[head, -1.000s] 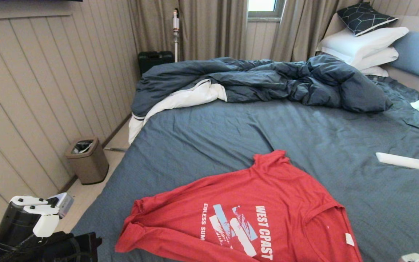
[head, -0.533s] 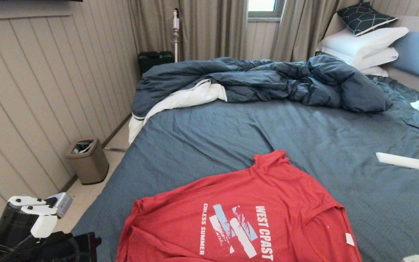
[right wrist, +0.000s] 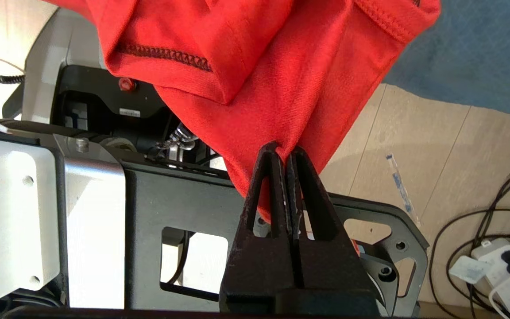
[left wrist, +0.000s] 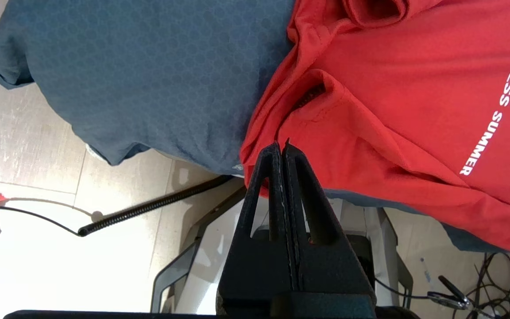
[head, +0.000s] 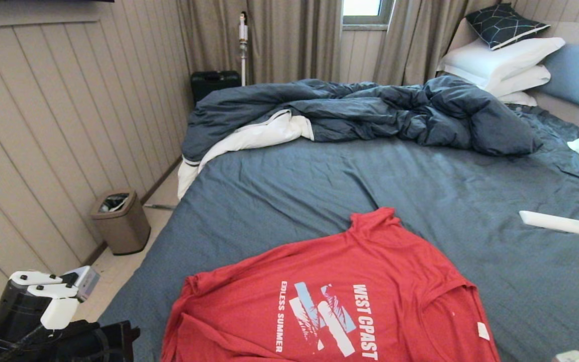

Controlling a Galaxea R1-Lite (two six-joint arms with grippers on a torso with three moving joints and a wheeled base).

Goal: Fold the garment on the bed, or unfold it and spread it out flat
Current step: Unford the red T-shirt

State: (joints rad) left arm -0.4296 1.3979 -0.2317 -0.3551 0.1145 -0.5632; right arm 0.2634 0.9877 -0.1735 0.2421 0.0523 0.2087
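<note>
— On the near edge of the bed (head: pixel 279 186), what differs from a second ago?
— The T-shirt (head: pixel 340 296) is spread wider at its near left; "ENDLESS SUMMER" now reads in full.
— Where is it relative to the grippers?
— It lies print-up on the near part of the sheet, its near hem hanging over the edge. The left gripper (left wrist: pixel 281 146) is shut and empty near the left hem corner, the right gripper (right wrist: pixel 285 153) pinches the right corner.

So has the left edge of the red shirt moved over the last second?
Yes. The red T-shirt has spread toward the near edge of the bed: its lower-left hem now runs off the picture's bottom, while the white remote sits unchanged.
</note>
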